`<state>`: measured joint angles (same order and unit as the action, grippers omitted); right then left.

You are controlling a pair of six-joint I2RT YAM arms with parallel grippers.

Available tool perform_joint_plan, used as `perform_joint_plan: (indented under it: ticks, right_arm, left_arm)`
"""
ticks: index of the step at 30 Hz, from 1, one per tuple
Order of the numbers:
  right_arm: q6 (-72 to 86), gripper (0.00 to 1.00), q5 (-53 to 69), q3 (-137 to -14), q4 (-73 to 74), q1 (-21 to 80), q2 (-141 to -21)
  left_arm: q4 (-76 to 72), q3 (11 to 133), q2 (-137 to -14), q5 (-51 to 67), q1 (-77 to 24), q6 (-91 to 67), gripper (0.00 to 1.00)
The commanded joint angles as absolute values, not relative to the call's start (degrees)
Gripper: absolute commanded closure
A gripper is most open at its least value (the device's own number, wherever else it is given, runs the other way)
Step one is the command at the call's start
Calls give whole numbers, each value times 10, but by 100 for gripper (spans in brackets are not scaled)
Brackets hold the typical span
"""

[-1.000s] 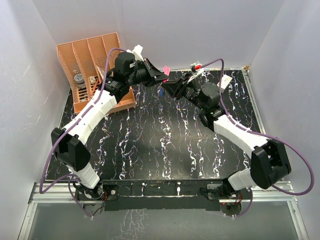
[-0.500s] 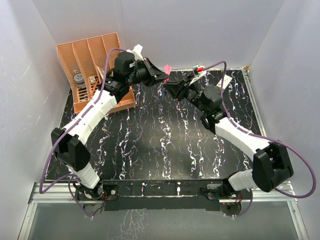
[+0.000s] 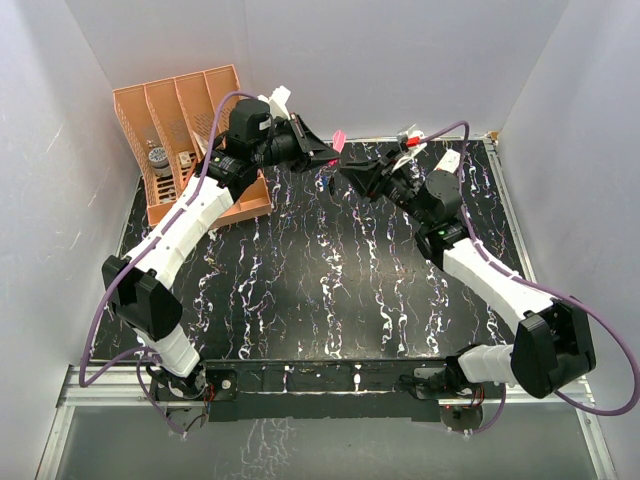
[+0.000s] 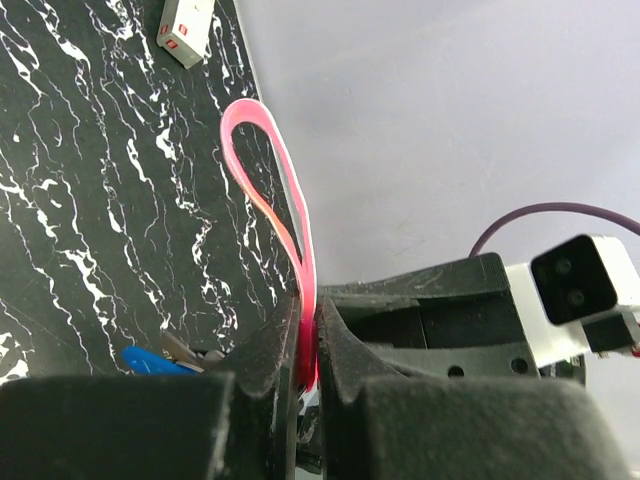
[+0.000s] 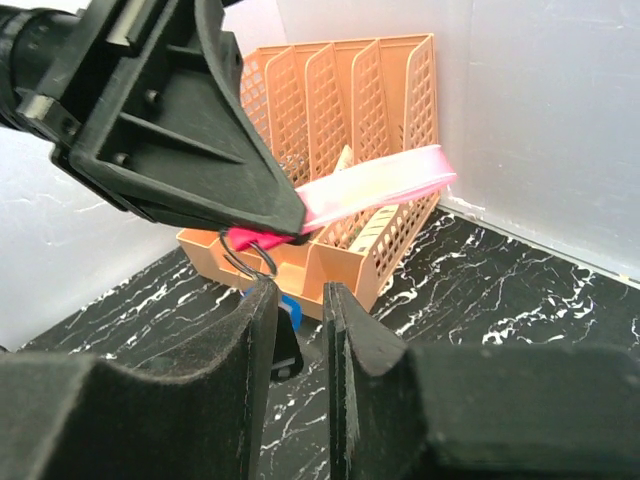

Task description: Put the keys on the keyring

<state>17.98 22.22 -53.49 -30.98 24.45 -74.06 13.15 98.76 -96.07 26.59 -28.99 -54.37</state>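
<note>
My left gripper [image 3: 326, 153] is shut on the red-pink keyring strap [image 4: 266, 170] and holds it in the air at the back of the table. The strap's loop sticks out past the fingers [image 5: 385, 183]. Its dark metal ring [image 5: 249, 259] hangs under the left fingers. The blue-headed key [image 5: 291, 310] and the dark key [image 5: 286, 350] hang just below that ring. My right gripper [image 5: 300, 292] is narrowly open with nothing between its fingers. Its left fingertip is at the ring, and the keys show in the gap beyond. The blue key also shows in the left wrist view [image 4: 148, 359].
An orange slotted file organiser [image 3: 188, 135] stands at the back left, close behind the left gripper, and it shows in the right wrist view [image 5: 352, 95]. A small white box [image 4: 187, 30] lies on the black marbled table [image 3: 320, 280] at the back right. White walls enclose the table.
My right gripper has moved slightly right, with its tips at the ring under the left gripper, and its forearm has swung right. The left gripper still holds the strap, shifted slightly.
</note>
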Motion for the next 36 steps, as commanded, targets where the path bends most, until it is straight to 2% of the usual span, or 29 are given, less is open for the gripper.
perform_joint_plan:
  ticks: [1, 13, 36]
  right_arm:
    - [186, 77, 283, -522, -338, 216, -725]
    - [228, 77, 339, -539, -377, 211, -758]
    - [254, 82, 343, -549, -419, 211, -787]
  left_arm:
    - [147, 1011, -960, 302, -291, -537, 100]
    - [142, 1009, -967, 306, -291, -540, 100]
    - [134, 1000, -969, 312, -292, -547, 100]
